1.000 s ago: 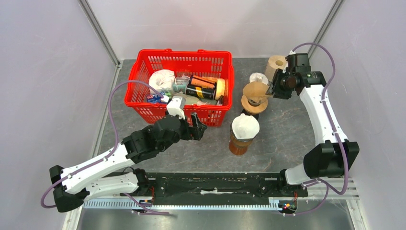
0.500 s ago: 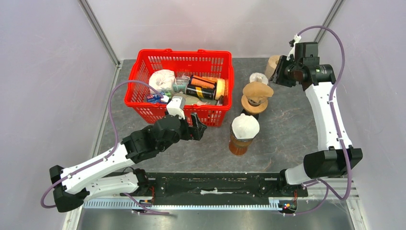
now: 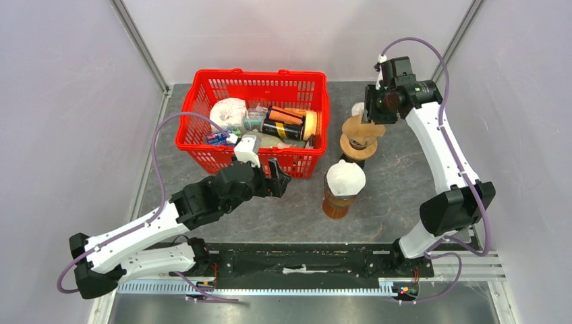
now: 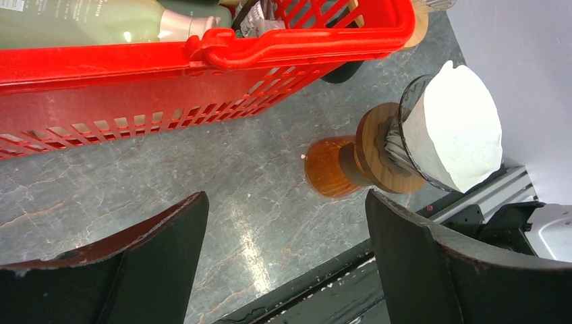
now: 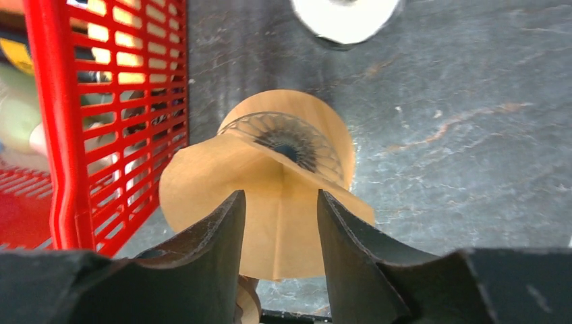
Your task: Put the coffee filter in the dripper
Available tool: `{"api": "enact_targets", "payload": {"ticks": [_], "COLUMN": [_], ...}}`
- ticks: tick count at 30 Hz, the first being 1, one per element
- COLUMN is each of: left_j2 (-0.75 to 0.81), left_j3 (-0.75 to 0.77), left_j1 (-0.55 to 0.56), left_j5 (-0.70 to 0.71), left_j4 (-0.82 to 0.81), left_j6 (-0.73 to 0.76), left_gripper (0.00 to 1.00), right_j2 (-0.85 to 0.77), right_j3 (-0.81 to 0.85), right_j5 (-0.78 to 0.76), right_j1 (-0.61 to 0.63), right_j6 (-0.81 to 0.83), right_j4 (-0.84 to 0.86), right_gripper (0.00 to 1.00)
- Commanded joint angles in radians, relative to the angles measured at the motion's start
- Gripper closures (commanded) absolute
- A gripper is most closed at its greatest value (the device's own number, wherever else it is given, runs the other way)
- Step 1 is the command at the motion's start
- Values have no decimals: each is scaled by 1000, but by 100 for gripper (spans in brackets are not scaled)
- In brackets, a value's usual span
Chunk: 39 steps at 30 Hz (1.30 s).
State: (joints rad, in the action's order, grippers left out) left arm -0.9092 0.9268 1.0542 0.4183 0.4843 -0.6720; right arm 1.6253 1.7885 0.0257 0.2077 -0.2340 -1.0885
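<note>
Grey stone table [image 3: 405, 182]: the brown coffee filter [image 5: 195, 189] lies askew over the dripper [image 5: 297, 142], beside the red basket [image 3: 260, 73]. Your right gripper [image 5: 278, 202] hangs above it, jaws narrowly parted; your left gripper [image 4: 284, 202] gapes wide.

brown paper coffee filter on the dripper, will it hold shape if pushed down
Probably floppy: the brown paper coffee filter is thin and creased, draping over the ribbed glass dripper. Likely very light, so the right gripper could shift it rather than seat it.
</note>
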Motion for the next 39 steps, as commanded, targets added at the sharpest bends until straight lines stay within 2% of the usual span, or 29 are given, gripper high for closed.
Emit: {"api": "enact_targets", "payload": {"ticks": [1, 7, 10, 14, 18, 23, 26, 30, 34, 39], "left_j2": [-7, -35, -49, -65, -88, -120, -135, -145, -147, -135], "left_j3": [35, 60, 79, 94, 118, 151, 171, 178, 176, 169], "left_j1": [1, 0, 0, 0, -1, -1, -1, -2, 0, -1], "left_j5": [34, 35, 37, 53, 89, 109, 102, 99, 92, 96], "left_j4": [2, 22, 44, 84, 137, 160, 164, 165, 172, 178], "left_j6": [0, 5, 6, 4, -11, -22, -17, -24, -29, -42], "left_gripper": [7, 7, 7, 7, 7, 7, 7, 7, 7, 7], "right_j2": [-111, -160, -163, -177, -171, -174, -186, -196, -207, -216], "right_j3": [-3, -84, -111, -164, -206, -263, -273, -251, -209, -242], "right_j5": [-173, -78, -79, -16, 136, 192, 175, 80, 73, 64], "right_j1": [-9, -58, -88, -116, -120, -122, -120, -121, -120, -120], "right_j6": [2, -8, -23, -15, 2, -5, 1, 13, 37, 36], "right_j4": [45, 106, 126, 154, 184, 225, 219, 197, 185, 189], "right_gripper": [46, 47, 42, 40, 38, 41, 43, 39, 39, 37]}}
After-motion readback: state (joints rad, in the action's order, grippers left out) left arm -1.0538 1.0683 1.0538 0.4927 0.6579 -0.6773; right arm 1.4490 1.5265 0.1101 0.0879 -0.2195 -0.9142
